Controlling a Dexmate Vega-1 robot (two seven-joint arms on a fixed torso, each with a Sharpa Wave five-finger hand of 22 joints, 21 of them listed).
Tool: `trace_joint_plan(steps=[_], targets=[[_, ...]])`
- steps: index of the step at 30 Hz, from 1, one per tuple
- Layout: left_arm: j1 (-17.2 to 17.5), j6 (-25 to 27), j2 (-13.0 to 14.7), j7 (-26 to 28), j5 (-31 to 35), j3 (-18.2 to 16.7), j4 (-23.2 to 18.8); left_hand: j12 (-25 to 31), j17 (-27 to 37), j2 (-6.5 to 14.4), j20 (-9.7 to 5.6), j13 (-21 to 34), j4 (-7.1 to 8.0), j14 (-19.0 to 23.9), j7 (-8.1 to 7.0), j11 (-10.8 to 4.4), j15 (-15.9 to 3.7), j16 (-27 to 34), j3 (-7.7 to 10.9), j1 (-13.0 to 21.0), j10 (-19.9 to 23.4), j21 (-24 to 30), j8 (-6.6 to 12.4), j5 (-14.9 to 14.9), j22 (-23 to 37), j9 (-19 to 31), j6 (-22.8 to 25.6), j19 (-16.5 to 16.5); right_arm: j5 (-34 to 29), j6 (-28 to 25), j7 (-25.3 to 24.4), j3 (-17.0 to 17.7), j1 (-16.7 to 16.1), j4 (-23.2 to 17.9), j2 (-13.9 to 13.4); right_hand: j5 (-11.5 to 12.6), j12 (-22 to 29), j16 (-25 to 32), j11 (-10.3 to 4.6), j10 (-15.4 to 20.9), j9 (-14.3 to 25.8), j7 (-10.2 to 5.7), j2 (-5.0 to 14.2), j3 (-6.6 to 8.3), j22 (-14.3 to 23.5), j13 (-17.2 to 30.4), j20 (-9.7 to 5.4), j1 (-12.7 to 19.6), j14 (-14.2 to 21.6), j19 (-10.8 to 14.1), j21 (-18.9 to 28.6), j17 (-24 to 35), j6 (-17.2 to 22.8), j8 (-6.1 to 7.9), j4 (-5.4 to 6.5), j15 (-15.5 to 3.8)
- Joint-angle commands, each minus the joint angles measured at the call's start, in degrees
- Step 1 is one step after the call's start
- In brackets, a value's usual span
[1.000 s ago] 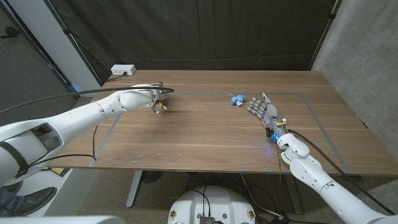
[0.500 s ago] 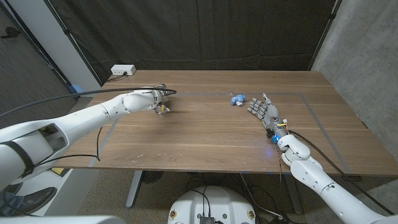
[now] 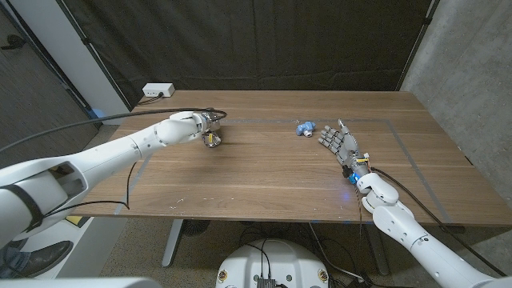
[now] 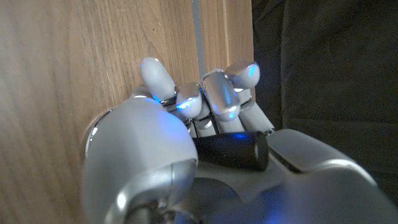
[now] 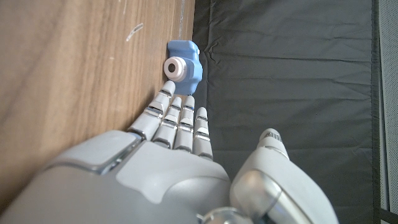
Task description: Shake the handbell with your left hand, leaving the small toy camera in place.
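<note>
My left hand (image 3: 190, 126) grips the handbell over the table's back left part. Its silver bell (image 3: 212, 141) hangs below the hand, just over the wood, and the dark handle top (image 3: 214, 115) sticks out above. In the left wrist view my fingers (image 4: 214, 93) curl around the black handle (image 4: 231, 150). The small blue toy camera (image 3: 305, 127) sits on the table right of centre. My right hand (image 3: 339, 145) is open just to its right, fingers stretched toward it. In the right wrist view the fingertips (image 5: 168, 87) reach close to the camera (image 5: 184, 65); I cannot tell whether they touch.
A white power strip (image 3: 158, 90) lies at the table's back left corner. Thin tape lines (image 3: 400, 136) mark a rectangle on the wood. A black curtain hangs behind the table and a concrete wall stands to the right.
My left hand has shifted a little to the right with the bell, which now hangs slightly further right. The right hand and the toy camera have stayed put.
</note>
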Motion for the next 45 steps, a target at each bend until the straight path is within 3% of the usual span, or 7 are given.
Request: trace_joint_plan(steps=[1,23,33,37,40,42,45], targets=[[1.0,2.5,0.0,-0.4,-1.7,-1.1,-0.7,1.1,-0.4,7.4,-3.05,-0.2,0.53,-0.2,3.57,0.09,0.25,0.6,1.67,9.8,-0.1,-0.5,5.81,1.3,1.2,0.1,1.3,1.5,-0.2,-0.1,0.3,-0.3,-0.1,-0.5,-0.2,-0.1,-0.1,0.1,-0.35,0.2,0.1,-0.34,-0.41,-0.30,0.1,0.1,0.08,-0.3,0.5,0.7,-0.1,0.1,0.3,-0.18,-0.11,-0.09],[7.3,13.4,-0.2,4.8,-16.8,-10.7,-5.6,3.7,-2.6,4.5,-2.91,-3.0,1.41,-0.3,3.28,-0.05,0.20,1.9,8.07,7.5,-0.8,-3.1,6.17,4.7,0.7,-0.3,1.3,2.4,-1.2,-0.1,-0.7,-0.2,-0.7,-3.4,-1.6,-0.1,-0.1,0.1,-0.36,0.1,0.1,-0.18,-0.45,-0.46,0.1,0.1,0.09,-0.6,0.6,0.8,-0.1,0.1,0.4,-0.13,0.03,-0.02],[7.7,14.6,-0.1,5.0,-16.2,-9.7,-5.7,5.5,-2.6,2.9,-3.07,-2.8,1.41,-0.1,3.28,-0.48,-0.12,3.5,12.27,5.8,-1.3,-4.0,6.54,6.1,0.2,-0.2,1.5,2.5,-1.3,-0.3,-0.8,-0.3,-1.0,-4.1,-1.9,-0.1,-0.1,0.1,-0.32,0.1,0.1,-0.12,-0.44,-0.47,0.1,0.1,0.03,-0.6,0.7,0.9,-0.1,0.1,0.4,-0.13,0.04,0.03],[7.7,15.3,0.5,7.2,-13.5,-8.9,-5.5,5.7,-4.2,0.6,-2.85,-1.9,2.02,-1.1,1.57,-2.25,-1.37,2.7,14.24,2.2,-3.5,-9.2,6.46,5.4,-7.7,-0.5,1.4,0.8,-1.4,-0.4,-0.7,-0.4,-1.0,-4.2,-2.0,0.0,-0.1,0.1,-0.23,0.1,0.1,-0.07,-0.43,-0.48,0.1,0.1,0.04,-0.7,0.7,0.9,-0.1,0.1,0.4,-0.13,0.04,-0.02],[7.4,14.7,1.6,7.5,-9.6,-7.6,-6.6,0.1,-10.9,-3.4,-2.19,-7.4,1.80,-5.5,-0.29,-4.49,-1.19,-4.7,14.86,-3.6,-7.8,-14.2,2.54,-0.1,-17.2,-0.8,0.4,-3.1,-1.4,-0.4,-0.7,-0.4,-1.0,-4.3,-2.1,0.0,-0.1,0.1,-0.32,0.2,0.1,-0.09,-0.42,-0.48,0.1,0.1,0.05,-0.7,0.7,0.9,-0.1,0.1,0.3,-0.13,0.04,0.02],[7.2,14.1,2.4,7.0,-6.8,-6.8,-7.5,-7.5,-21.4,-6.2,-1.83,-16.0,0.92,-9.3,-2.09,-5.47,-1.39,-15.5,15.93,-6.5,-11.0,-16.5,-4.28,-7.1,-23.5,-0.2,-2.2,-8.5,-1.3,-0.4,-0.6,-0.4,-1.0,-4.3,-2.0,0.0,-0.1,0.1,-0.39,0.1,0.1,-0.06,-0.41,-0.49,0.1,0.1,0.05,-0.7,0.7,0.9,-0.1,0.1,0.4,-0.11,0.05,0.03],[6.7,12.5,3.2,5.6,-3.8,-6.2,-8.6,-12.2,-30.3,-8.0,-0.06,-18.1,0.90,-12.9,-4.40,-7.92,-0.98,-24.2,15.87,-9.5,-18.3,-17.6,-10.68,-11.3,-26.8,-0.1,-6.3,-16.4,-1.3,-0.4,-0.5,-0.4,-1.1,-4.2,-2.0,0.0,-0.1,0.1,-0.40,0.2,0.1,-0.08,-0.40,-0.49,0.1,0.1,0.07,-0.7,0.7,0.9,-0.1,0.1,0.4,-0.12,0.05,0.11]])
